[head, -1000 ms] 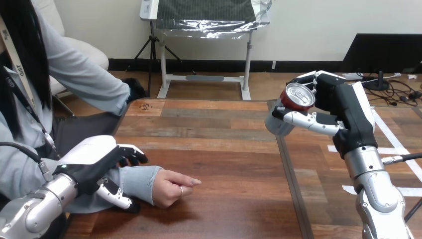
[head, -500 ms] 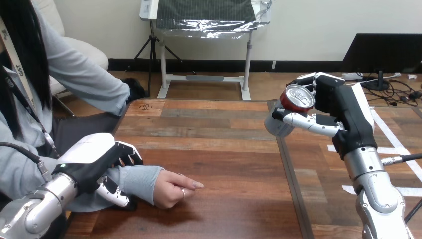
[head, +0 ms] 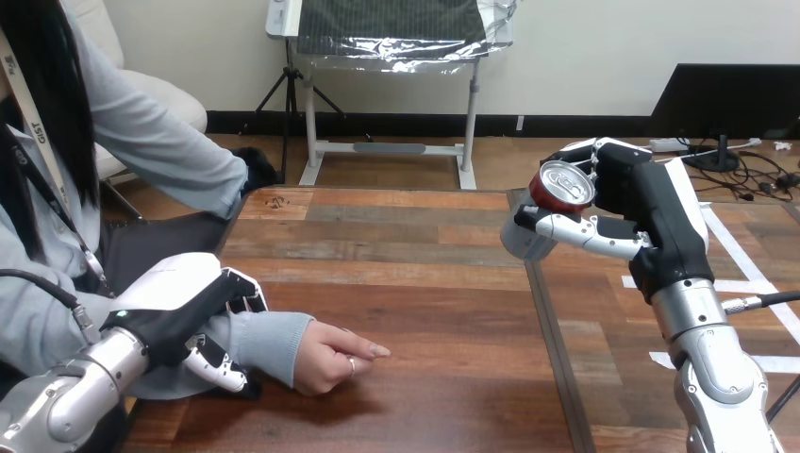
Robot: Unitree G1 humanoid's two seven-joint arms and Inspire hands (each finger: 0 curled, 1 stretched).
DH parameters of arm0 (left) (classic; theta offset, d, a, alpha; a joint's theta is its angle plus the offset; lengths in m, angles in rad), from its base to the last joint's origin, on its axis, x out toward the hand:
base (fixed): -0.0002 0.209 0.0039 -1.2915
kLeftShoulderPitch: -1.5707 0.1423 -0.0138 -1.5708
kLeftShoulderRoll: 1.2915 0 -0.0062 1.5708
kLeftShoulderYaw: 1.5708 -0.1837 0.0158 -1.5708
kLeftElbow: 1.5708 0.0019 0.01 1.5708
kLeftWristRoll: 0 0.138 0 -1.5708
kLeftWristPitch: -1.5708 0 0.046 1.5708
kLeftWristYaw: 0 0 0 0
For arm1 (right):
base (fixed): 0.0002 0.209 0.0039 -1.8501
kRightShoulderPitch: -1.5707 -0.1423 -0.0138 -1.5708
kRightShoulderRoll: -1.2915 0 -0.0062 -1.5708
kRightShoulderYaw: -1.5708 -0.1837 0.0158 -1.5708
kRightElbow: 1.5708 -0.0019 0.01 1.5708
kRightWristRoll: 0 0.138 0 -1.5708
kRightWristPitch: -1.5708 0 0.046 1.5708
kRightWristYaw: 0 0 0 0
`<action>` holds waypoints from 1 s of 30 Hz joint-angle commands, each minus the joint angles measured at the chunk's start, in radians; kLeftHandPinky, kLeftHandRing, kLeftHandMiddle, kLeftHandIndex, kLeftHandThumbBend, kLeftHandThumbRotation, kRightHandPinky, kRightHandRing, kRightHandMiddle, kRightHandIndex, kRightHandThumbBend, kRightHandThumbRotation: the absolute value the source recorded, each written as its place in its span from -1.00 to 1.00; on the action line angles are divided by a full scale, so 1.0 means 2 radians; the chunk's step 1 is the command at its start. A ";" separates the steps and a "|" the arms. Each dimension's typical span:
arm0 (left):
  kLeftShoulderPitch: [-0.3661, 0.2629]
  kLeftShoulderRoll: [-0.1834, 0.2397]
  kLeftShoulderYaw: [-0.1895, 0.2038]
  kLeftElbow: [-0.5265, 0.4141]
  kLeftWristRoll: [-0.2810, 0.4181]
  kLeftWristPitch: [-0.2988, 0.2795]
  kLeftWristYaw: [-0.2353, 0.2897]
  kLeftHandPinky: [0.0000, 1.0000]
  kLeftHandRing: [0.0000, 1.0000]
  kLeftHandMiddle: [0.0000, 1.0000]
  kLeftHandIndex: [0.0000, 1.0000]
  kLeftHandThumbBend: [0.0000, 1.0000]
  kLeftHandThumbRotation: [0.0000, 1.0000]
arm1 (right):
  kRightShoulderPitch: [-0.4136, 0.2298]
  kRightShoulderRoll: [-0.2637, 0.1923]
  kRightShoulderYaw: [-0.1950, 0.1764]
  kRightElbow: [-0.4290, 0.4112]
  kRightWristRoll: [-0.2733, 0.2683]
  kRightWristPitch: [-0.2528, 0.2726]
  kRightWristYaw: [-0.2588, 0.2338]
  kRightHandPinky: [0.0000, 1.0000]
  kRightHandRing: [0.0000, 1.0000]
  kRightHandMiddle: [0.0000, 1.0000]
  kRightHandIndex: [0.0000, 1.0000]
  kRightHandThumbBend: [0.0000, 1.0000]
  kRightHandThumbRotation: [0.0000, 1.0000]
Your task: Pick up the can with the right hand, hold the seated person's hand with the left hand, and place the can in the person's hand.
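My right hand (head: 630, 203) is raised above the table's right part, fingers and thumb curled round a red can (head: 562, 186) that tilts with its silver top toward me. At the lower left the person's hand (head: 332, 357) rests on the wooden table (head: 425, 283), loosely closed, fingers pointing right. My left hand (head: 184, 316) lies over the person's grey-sleeved forearm (head: 264, 340), its fingers curled over the top and its thumb under the near side of it.
The table is two tops joined by a seam (head: 547, 330) running front to back under my right hand. The person sits at the left side, their other arm bent near the table's far left corner (head: 255, 193).
The person's hand has slid a little to the right along the table. My left hand has settled slightly back on the forearm. The can has barely moved.
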 commanded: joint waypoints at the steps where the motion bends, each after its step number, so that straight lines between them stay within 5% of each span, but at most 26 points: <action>1: -0.031 -0.009 -0.009 0.011 0.000 -0.005 0.000 -0.24 -0.16 -0.06 -0.05 0.91 -1.00 | -0.027 0.004 -0.002 -0.013 0.015 -0.008 0.007 -0.32 -0.20 -0.05 -0.02 0.41 -1.00; 30: -0.034 -0.014 -0.015 0.011 -0.007 -0.001 -0.020 -0.32 -0.23 -0.12 -0.09 0.87 -1.00 | -0.033 0.008 -0.002 -0.001 0.012 -0.013 0.007 -0.27 -0.16 -0.02 0.00 0.42 -1.00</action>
